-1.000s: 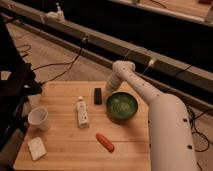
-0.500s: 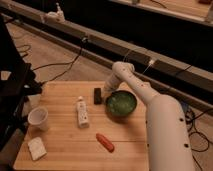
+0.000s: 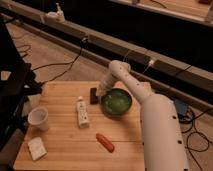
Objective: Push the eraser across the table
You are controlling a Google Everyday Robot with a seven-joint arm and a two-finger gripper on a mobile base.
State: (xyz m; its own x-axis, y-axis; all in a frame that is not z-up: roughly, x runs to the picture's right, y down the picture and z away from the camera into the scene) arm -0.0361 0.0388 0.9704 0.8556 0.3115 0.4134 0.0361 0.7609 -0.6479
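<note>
A: Looking for the gripper [image 3: 101,92], where's it at?
B: Low over the desk [image 3: 65,147], near the far edge, at the end of the white arm [image 3: 150,115]. It sits btw the eraser [image 3: 93,95] and the green bowl [image 3: 116,102].
A: Spread or pressed together?
B: Can't tell from this angle.
A: And the eraser?
B: Small black block, flat on the desk, just beside the gripper on the side away from the bowl. Touching or not, can't say.
A: Other stuff?
B: White bar [image 3: 82,112] w/ marks lies near the eraser, a bit closer to the near edge. Cup [image 3: 38,119] stands upright by the desk's side edge. White spongy block [image 3: 37,148] is in the near corner, just in front of the cup. Orange stick-like thing [image 3: 105,142] lies toward the front, well apart from the eraser.
</note>
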